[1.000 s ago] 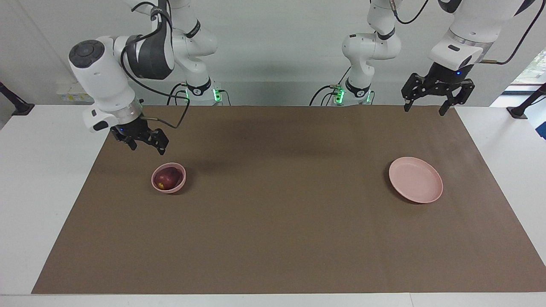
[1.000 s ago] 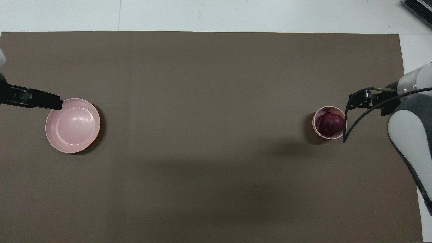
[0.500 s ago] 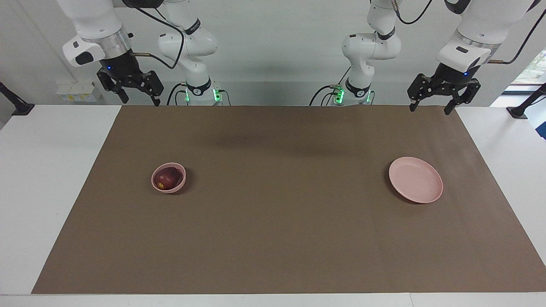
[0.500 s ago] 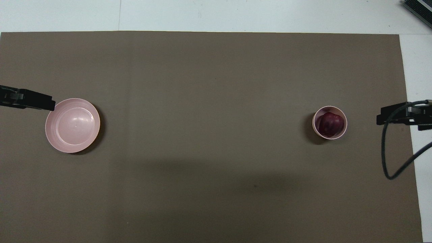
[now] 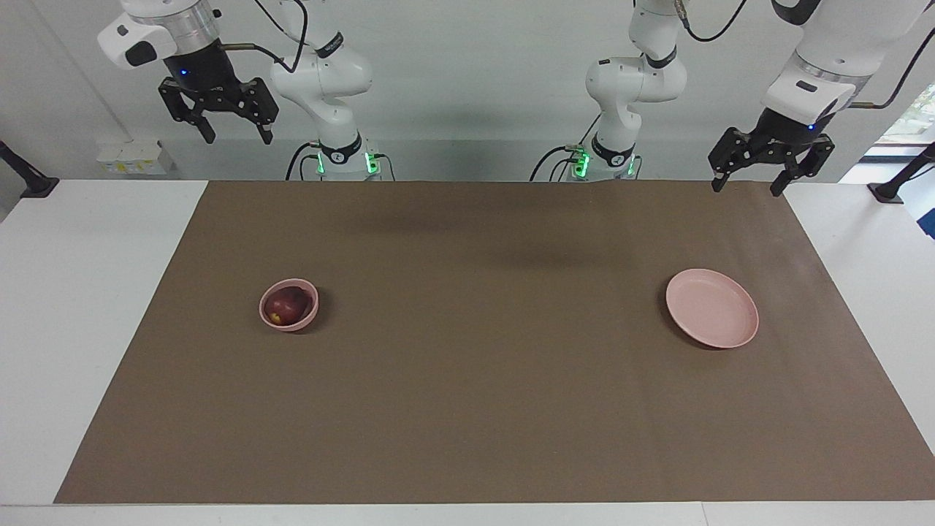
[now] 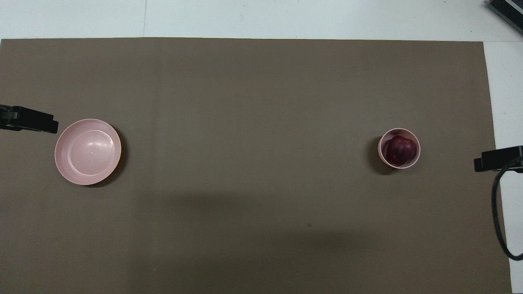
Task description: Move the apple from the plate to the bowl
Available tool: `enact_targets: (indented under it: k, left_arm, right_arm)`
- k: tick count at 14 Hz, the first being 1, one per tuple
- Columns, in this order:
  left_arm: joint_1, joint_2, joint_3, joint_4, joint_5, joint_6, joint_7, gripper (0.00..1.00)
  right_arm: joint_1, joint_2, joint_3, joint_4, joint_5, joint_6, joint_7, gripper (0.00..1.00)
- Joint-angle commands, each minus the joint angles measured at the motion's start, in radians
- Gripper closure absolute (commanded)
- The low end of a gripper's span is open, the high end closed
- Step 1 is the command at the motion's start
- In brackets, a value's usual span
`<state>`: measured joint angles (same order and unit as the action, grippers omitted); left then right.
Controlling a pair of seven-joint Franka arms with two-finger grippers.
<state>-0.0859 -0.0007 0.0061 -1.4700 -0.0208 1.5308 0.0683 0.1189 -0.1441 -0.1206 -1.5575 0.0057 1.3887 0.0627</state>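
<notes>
I see the apple [image 5: 285,305] sitting inside the small pink bowl [image 5: 289,305], toward the right arm's end of the table. The flat pink plate [image 5: 712,318] has nothing on it and lies well apart, toward the left arm's end. So I think the job is done.

My right gripper [image 5: 231,131] hangs high in the air at its own end of the table, with its fingers spread and nothing in them. My left gripper [image 5: 750,185] hangs in the air over the edge of the brown mat [image 5: 467,409], near the plate's end. Its fingers are spread too, and they hold nothing.

What could go wrong now? Not much, I think. If I bring the right arm down again, it could bump the bowl and tip it, and the round apple could roll out. The left arm could knock the plate if it drops low. I would keep both arms up.
</notes>
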Motion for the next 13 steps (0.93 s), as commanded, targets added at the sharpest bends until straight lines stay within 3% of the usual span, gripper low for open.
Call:
enact_targets:
  k: [1, 13]
  left_arm:
    - [0.002, -0.004, -0.001, 0.004, 0.019, -0.018, -0.005, 0.0]
    - [0.002, -0.002, -0.001, 0.004, 0.019, -0.018, -0.004, 0.0]
  right_arm:
    - [-0.019, -0.051, 0.004, -0.076, -0.018, 0.039, -0.023, 0.0]
    - [-0.022, -0.034, -0.001, -0.079, -0.024, 0.099, -0.028, 0.0]
